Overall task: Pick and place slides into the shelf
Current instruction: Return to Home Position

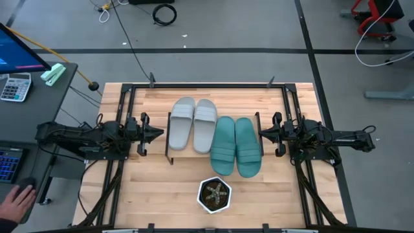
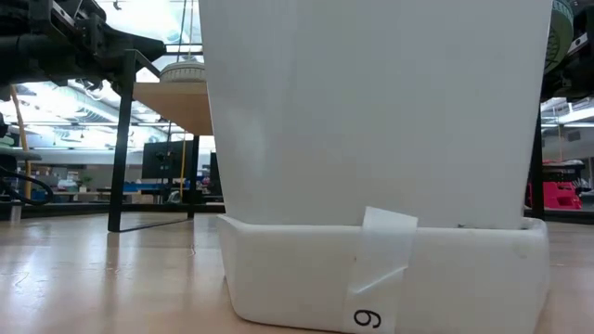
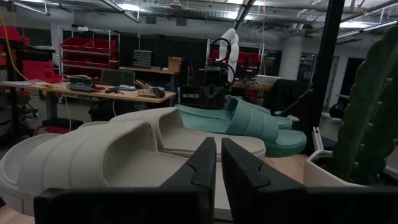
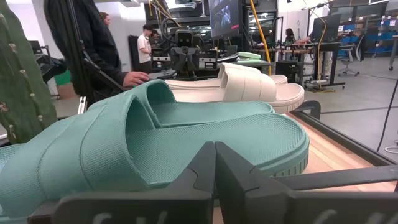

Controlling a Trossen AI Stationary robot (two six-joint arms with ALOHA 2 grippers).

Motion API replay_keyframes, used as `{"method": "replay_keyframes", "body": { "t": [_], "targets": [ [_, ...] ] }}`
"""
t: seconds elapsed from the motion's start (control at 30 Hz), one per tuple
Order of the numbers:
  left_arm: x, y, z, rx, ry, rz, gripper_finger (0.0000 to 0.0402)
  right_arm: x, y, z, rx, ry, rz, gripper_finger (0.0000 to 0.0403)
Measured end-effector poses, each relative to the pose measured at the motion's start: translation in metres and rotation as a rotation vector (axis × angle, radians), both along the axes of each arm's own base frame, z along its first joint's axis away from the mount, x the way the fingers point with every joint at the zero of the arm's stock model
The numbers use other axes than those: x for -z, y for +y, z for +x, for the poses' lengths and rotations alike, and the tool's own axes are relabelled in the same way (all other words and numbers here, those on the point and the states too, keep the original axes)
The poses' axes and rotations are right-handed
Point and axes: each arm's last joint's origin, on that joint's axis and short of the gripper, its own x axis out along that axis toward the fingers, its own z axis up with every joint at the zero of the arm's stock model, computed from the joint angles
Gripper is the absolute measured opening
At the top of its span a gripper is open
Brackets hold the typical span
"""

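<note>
Cactus in a white hexagonal pot (image 1: 215,195) stands on the wooden table (image 1: 162,194) on the near side of the shelf (image 1: 170,137), apart from its front edge. In the low view this pot fills most of the frame, with a taped tag bearing 1 digit at its base.

All 4 slides lie on top of the shelf, side by side and sole down. The 2 light grey slides (image 1: 183,126) take the shelf's left half and touch each other. The 2 teal slides (image 1: 224,145) take the right half, also touching, and sit nearer the shelf's front edge than the grey pair, with their near ends overhanging it toward the pot.

At the shelf's left end the left gripper (image 1: 159,134) hangs just beside the black frame, pointing at the grey pair, its jaws drawn together and holding nothing. At the shelf's right end the right gripper (image 1: 261,134) faces the teal pair, just beside the frame, jaws likewise together and empty.

Well left of the shelf, off the table, a person's hand (image 1: 16,200) rests on a dark desk (image 1: 39,97).
</note>
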Motion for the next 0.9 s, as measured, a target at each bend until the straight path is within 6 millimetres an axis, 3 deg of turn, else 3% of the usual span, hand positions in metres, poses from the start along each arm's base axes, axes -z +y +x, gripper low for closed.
{"method": "replay_keyframes", "body": {
  "t": [0.9],
  "targets": [
    [0.0001, 0.0000, 0.0000, 0.000, 0.000, 0.000, 0.0040, 0.0000, 0.0000, 0.0000, 0.000, 0.000, 0.000, 0.0014]
  ]
}}
